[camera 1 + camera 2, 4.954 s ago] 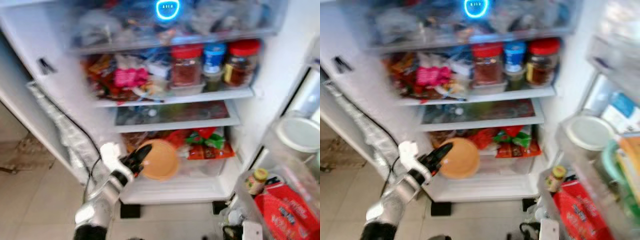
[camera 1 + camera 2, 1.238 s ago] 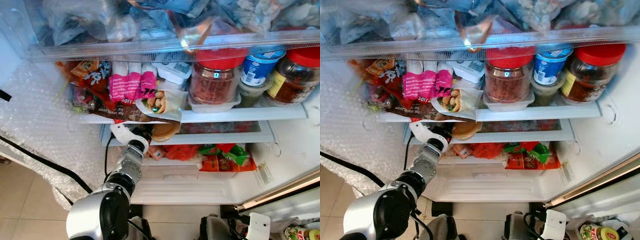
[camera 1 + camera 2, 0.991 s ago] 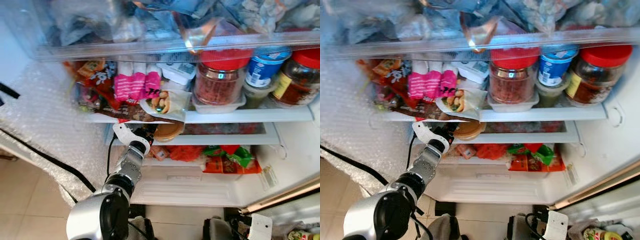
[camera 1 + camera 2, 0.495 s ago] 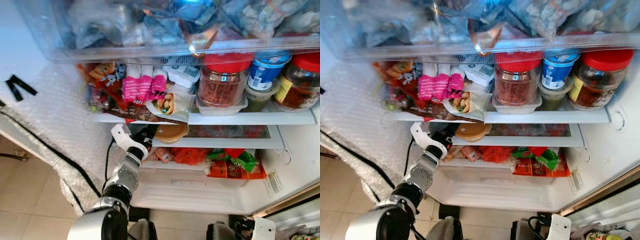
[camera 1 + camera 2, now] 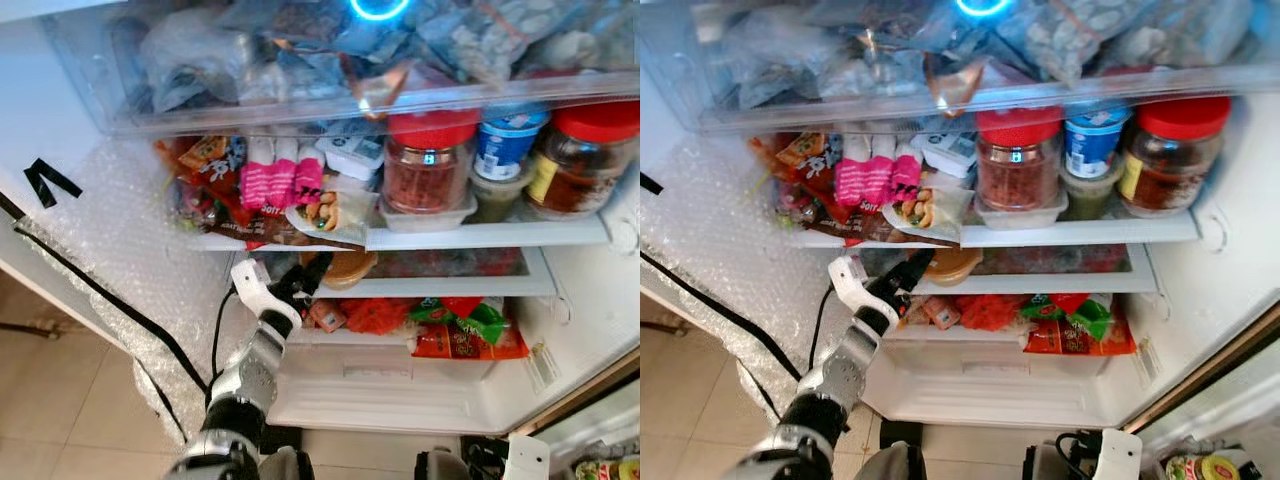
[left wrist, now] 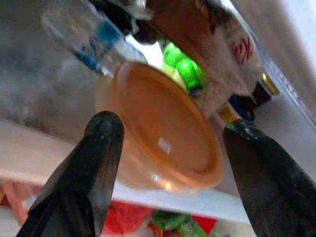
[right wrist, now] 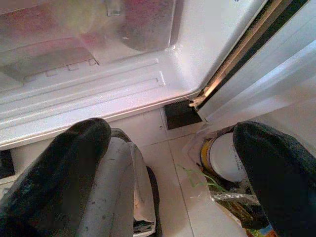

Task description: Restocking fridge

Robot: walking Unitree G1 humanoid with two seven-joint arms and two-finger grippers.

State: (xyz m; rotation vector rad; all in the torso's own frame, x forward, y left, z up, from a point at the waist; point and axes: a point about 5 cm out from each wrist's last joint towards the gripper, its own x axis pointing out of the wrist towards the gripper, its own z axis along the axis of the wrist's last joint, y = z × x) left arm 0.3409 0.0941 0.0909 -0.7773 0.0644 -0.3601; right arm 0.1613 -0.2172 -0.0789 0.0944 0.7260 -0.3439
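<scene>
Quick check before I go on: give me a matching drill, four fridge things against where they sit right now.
Things:
1. orange bowl
2. blue-lidded tub
3. pink packet
4. red and green packets

Places:
A. bottom compartment, right side
B. narrow shelf, just ahead of the left gripper
C. crowded shelf, between two red-lidded jars
D. crowded shelf, left part, among snack bags

Pairs: 1-B, 2-C, 3-D, 4-A
</scene>
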